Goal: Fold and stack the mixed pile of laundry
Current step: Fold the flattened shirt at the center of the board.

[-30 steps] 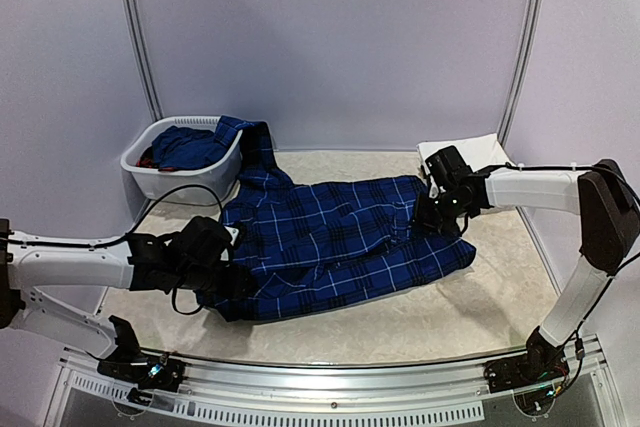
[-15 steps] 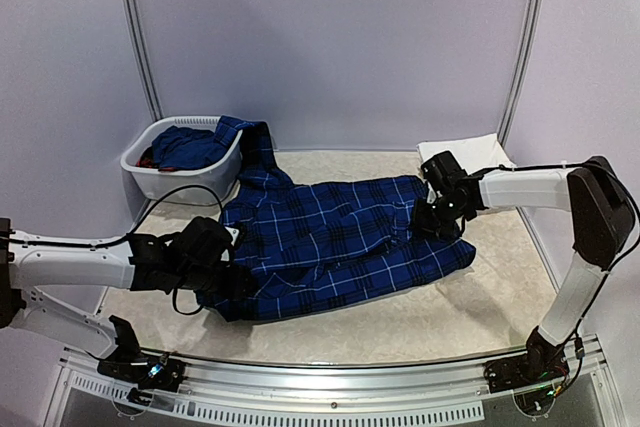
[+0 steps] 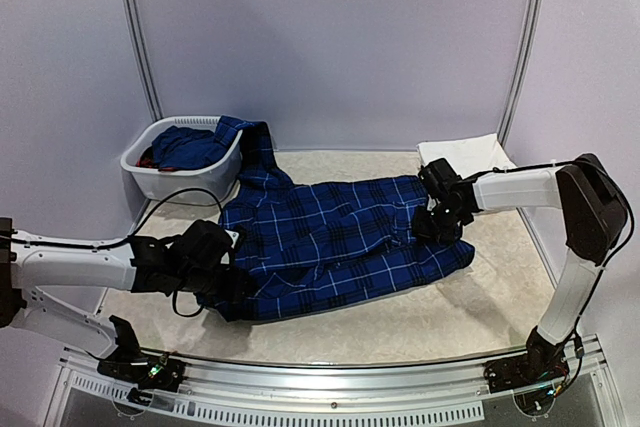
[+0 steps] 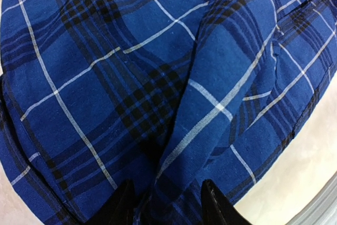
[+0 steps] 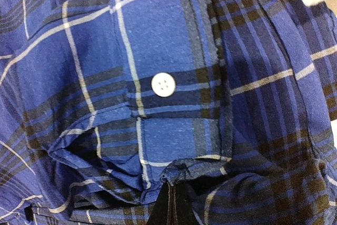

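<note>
The right gripper (image 3: 438, 229) has edged inward, jaws pinching the plaid shirt (image 3: 330, 242) spread between both arms. On the left gripper (image 4: 167, 206), a fold fills parted jaws; clamping unclear. Lift evenly, taut.

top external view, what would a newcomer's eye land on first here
The big blue plaid shirt spread across the middle of the table, with the left fingers at its near-left corner and the right fingers pinching its right end. Next, the white basket at the far left, holding more blue cloth, a shirt sleeve reaching its rim.
</note>
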